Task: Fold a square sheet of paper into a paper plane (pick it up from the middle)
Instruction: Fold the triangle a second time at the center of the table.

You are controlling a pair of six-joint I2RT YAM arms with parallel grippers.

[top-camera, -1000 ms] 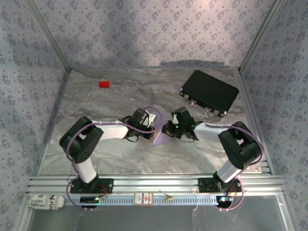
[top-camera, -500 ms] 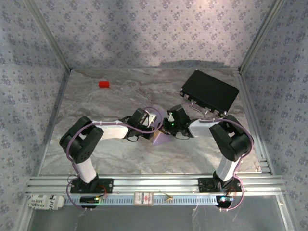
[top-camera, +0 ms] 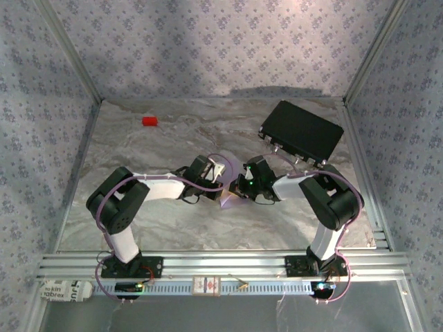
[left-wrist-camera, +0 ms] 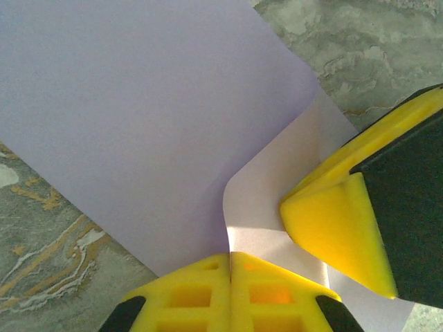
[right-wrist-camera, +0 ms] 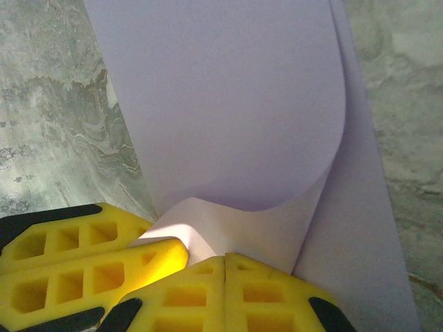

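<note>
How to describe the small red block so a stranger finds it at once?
On the grey marbled table, look toward the far left corner. The small red block lies there alone. Bright red and small, it differs from the large black case at far right.

L hand (left-wrist-camera: pixel 230 257), R hand (right-wrist-camera: pixel 226 260), both closed.

The sheet of paper (top-camera: pixel 227 202) is flanked at the table's (top-camera: pixel 173 228) centre by the left hand (top-camera: pixel 221 171) at 9 o'clock and the right hand (top-camera: pixel 245 184) at 3 o'clock. A block (top-camera: pixel 149 121) is placed at 11 o'clock, a case (top-camera: pixel 302 131) at 1.
</note>
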